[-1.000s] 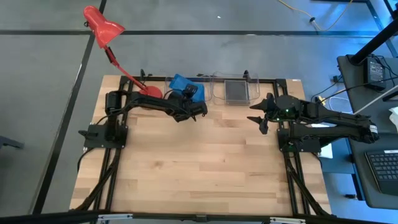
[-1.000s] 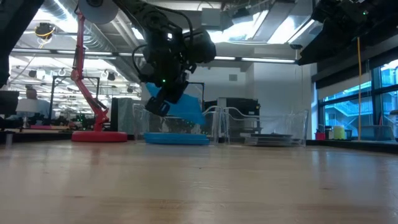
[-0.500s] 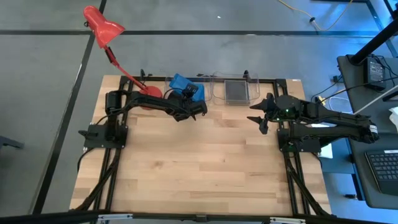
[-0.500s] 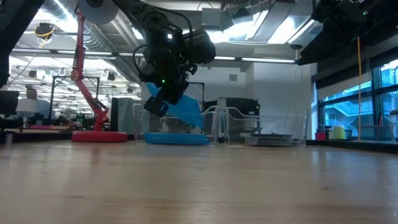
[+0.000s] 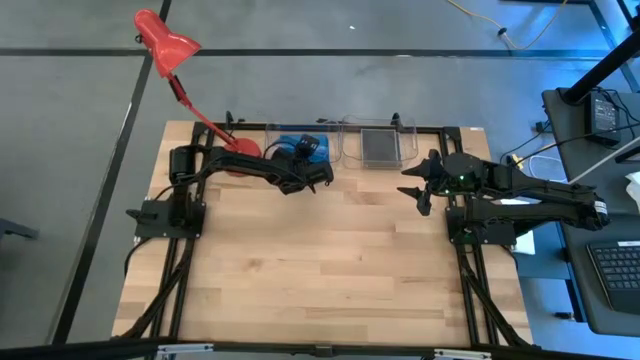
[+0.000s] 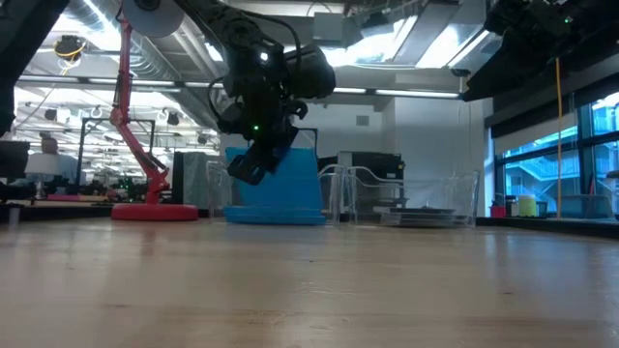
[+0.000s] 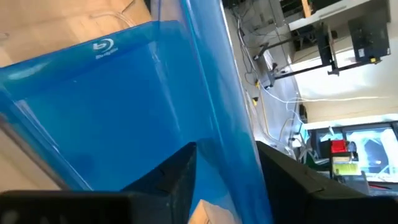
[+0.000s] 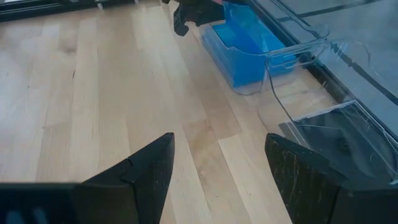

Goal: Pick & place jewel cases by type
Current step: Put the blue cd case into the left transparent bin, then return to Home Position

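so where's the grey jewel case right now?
In the high view the grey jewel case lies flat in the right clear tray at the table's far edge, beside the tray of blue cases.

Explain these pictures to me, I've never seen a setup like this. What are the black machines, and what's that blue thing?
They are two robot arms bolted to a wooden table. One picture looks straight down, one looks level across the tabletop, and two come from cameras on the arms' wrists. At the far edge stand a red lamp and clear trays. One tray holds blue disc cases, and the other holds a grey case. The left hand is at the blue tray with a blue case right against it. Whether it grips that case, I cannot tell. The right hand waits open and empty at the table's right side.
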Tool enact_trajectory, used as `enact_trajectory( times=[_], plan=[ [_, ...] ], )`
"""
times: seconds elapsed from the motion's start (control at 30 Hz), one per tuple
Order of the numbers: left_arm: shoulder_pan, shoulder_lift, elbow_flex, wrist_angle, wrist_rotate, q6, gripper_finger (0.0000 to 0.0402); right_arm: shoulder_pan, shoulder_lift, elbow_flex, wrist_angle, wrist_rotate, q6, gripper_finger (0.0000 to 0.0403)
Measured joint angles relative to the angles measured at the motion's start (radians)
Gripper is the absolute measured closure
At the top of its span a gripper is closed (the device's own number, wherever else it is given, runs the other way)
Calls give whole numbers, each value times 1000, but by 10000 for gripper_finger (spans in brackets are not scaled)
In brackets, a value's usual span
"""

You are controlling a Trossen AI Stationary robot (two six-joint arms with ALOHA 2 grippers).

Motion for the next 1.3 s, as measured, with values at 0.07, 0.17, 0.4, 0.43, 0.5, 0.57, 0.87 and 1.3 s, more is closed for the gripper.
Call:
enact_trajectory(
  times=[0.07, 0.17, 0.4, 0.43, 0.5, 0.57, 0.87, 1.3],
  plan=[
    [0, 0, 0, 6, 3, 0, 241, 0, 0, 0, 0, 0, 0, 148],
    [-2, 0, 0, 8, 5, 1, 232, 0, 0, 0, 0, 0, 0, 148],
    [-15, 0, 0, 14, 67, 0, 232, 0, 0, 0, -2, 0, 3, 148],
    [-17, -2, 0, 19, 70, 1, 231, 0, 0, 0, -2, 0, 3, 148],
    [-26, -9, 0, 23, 78, 2, 231, 0, 0, 0, -1, 0, 3, 148],
    [-34, -10, 1, 25, 92, 3, 232, 0, 0, 0, -2, 0, 3, 148],
    [-55, -65, 1, -91, 129, 8, 232, 0, 0, 0, -2, 0, 3, 148],
    [-167, -155, 1, -161, 182, 204, 231, 0, 0, 0, -2, -6, 3, 148]
  ],
)
